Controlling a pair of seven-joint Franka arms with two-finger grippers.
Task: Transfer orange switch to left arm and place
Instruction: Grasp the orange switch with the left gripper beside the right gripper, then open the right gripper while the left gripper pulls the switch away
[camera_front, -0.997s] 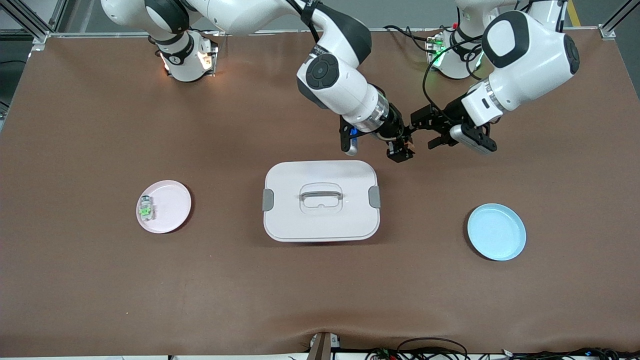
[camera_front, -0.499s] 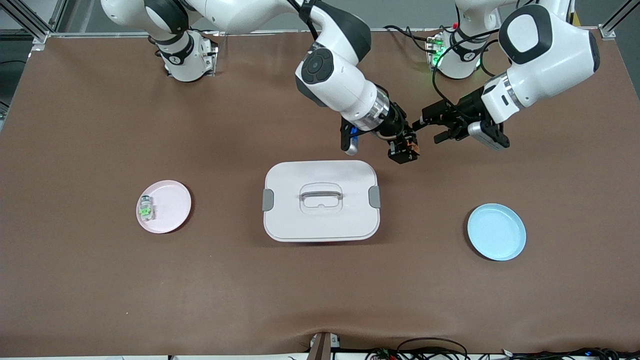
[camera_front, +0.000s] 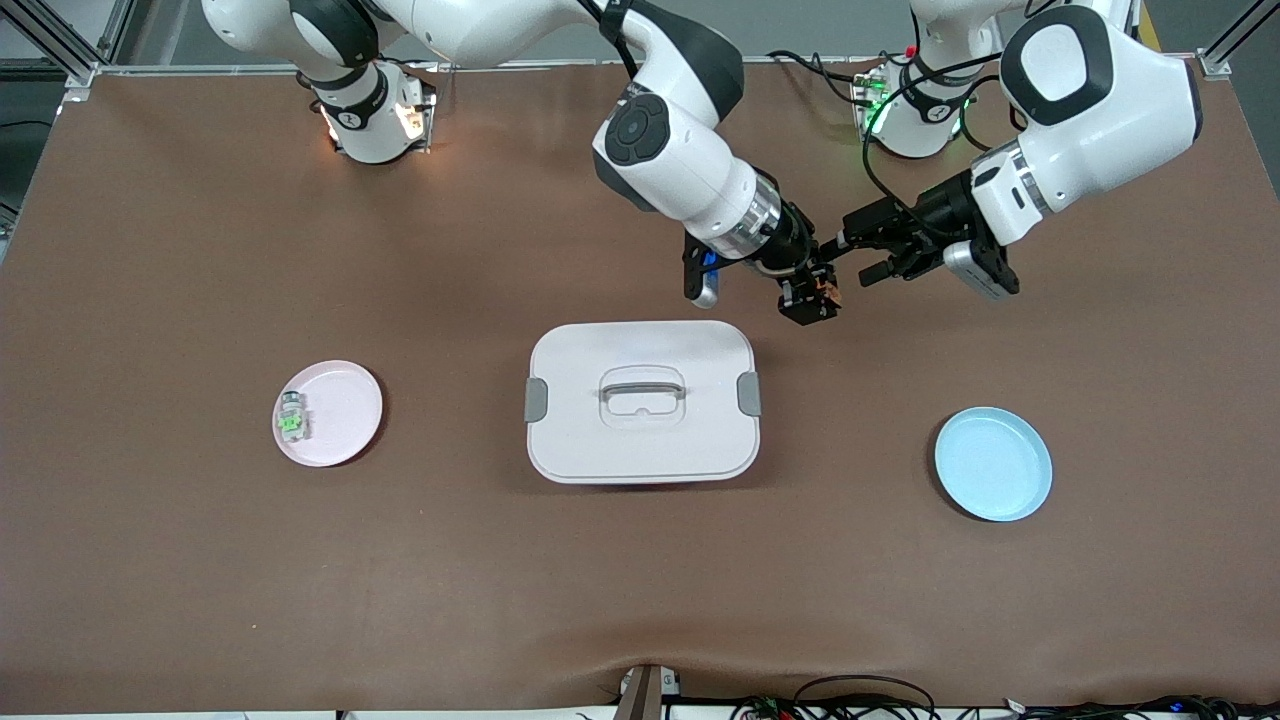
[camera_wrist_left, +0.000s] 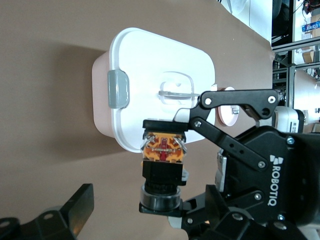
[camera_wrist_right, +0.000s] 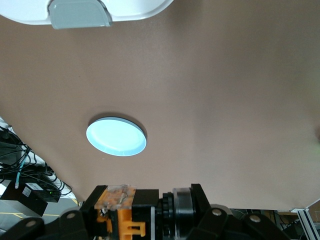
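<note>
White plastic, the box (camera_front: 642, 401) sits on the brown worktop (camera_front: 200, 550) just nearer the front camera than the two pincers, which meet in the air over bare worktop off its corner toward the left arm's end. A blue plate (camera_front: 993, 463) lies well apart from them toward that same end; a pink plate (camera_front: 330, 413) carrying a clear-and-green component (camera_front: 291, 418) lies past the box toward the right arm's end.

From the front the orange switch (camera_front: 822, 294) is only a speck. The left wrist view shows its orange face and black body (camera_wrist_left: 162, 162) plainly, with the box under it; the right wrist view shows the blue plate (camera_wrist_right: 116, 136) and the switch (camera_wrist_right: 122, 210) at close range.

The right pincer (camera_front: 810, 300) is clamped tight on the switch. The left pincer (camera_front: 848, 256) stands spread wide just beside it, its fingers (camera_wrist_left: 75, 207) clear of the switch.
</note>
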